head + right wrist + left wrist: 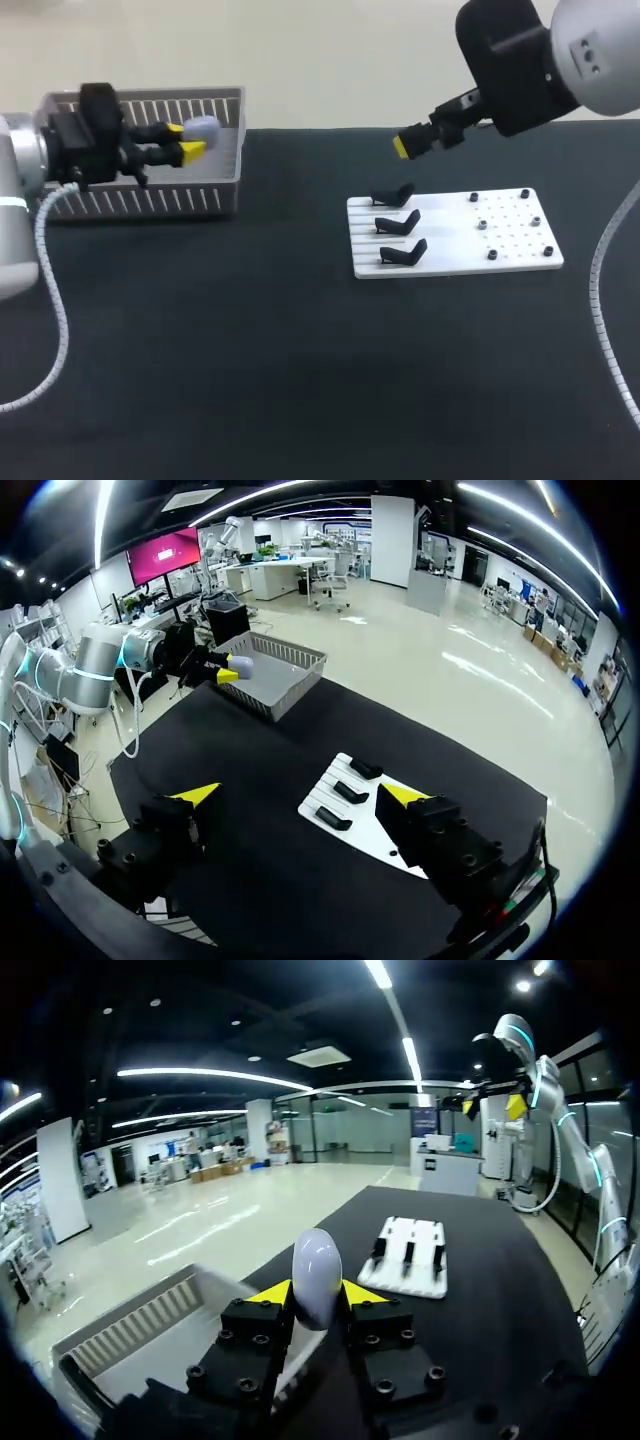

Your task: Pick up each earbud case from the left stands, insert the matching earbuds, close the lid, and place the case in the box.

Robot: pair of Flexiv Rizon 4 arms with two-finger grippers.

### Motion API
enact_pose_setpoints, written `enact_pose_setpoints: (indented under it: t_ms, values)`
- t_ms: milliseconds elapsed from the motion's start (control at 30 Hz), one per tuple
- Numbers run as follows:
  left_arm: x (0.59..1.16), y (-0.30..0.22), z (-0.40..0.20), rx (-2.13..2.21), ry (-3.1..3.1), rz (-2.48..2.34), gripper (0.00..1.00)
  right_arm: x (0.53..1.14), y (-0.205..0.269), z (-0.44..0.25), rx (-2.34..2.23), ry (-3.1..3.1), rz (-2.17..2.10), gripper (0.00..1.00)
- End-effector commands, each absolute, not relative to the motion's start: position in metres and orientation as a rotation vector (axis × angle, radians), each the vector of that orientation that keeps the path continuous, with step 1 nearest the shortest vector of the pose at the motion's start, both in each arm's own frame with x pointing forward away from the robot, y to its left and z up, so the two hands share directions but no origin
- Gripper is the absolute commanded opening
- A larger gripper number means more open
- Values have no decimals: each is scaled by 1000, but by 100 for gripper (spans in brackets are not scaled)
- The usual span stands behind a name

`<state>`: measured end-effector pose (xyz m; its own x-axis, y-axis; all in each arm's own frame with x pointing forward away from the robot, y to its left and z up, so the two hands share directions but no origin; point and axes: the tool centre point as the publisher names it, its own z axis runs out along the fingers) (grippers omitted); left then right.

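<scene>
A pale bluish-white earbud case (203,128) (316,1277) (240,664), lid closed, sits between the yellow tips of my left gripper (192,141) (316,1294), which is shut on it. The case hangs over the grey slatted box (215,185) (150,1325) (290,675) at the back left of the table. My right gripper (402,146) (303,802) is wide open and holds nothing; it hovers above the far end of the white board (455,232) (410,1256) (375,825). Three black stands (397,222) (342,792) on the board's left part carry no cases.
The white board's right part has small black pegs (505,225) and rows of holes. The table top (250,340) is black cloth. A grey cable (50,290) trails from my left arm over the near left of the table.
</scene>
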<state>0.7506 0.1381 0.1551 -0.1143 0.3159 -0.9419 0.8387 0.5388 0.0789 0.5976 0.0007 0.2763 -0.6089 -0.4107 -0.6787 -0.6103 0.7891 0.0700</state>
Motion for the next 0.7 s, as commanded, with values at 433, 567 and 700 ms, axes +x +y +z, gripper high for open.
enact_pose_setpoints:
  t_ms: [433, 567, 700]
  values:
    - [768, 224, 131, 763, 1795, -318, 10, 596, 0, 274, -744, 2297, 386, 100]
    - [773, 226, 126, 771, 1810, -345, 100, 596, 0, 274, -744, 2297, 386, 100]
    - [773, 226, 125, 772, 1808, -347, 100, 596, 0, 274, -744, 2297, 386, 100]
